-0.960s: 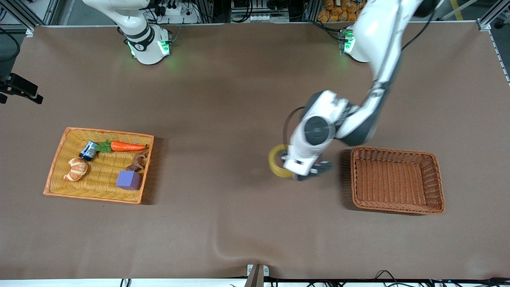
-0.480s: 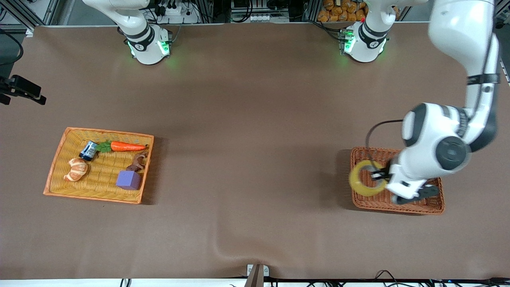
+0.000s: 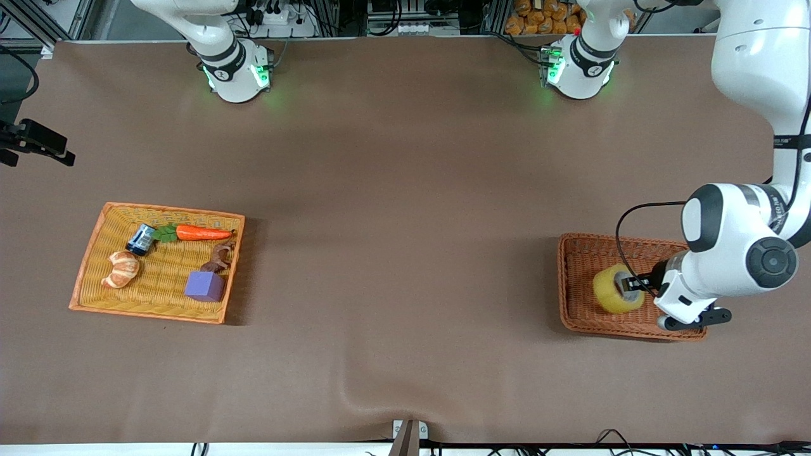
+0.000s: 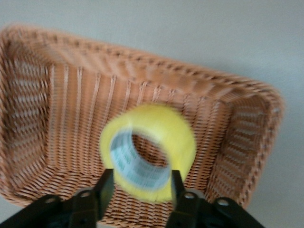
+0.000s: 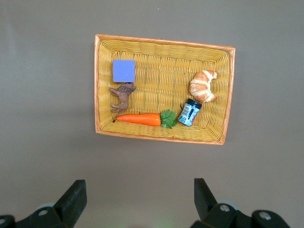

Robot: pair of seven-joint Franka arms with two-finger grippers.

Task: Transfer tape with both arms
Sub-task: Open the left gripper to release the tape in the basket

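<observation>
From the front, the left gripper has let go of the tape in the brown basket. Its wrist view shows a stiff, light ring, best held by its wall. The right gripper waits wide open above the yellow basket.

Yellow translucent tape roll, ring-shaped with wide hole, tipped on edge. Released from left claw inside the brown wicker basket.
</observation>
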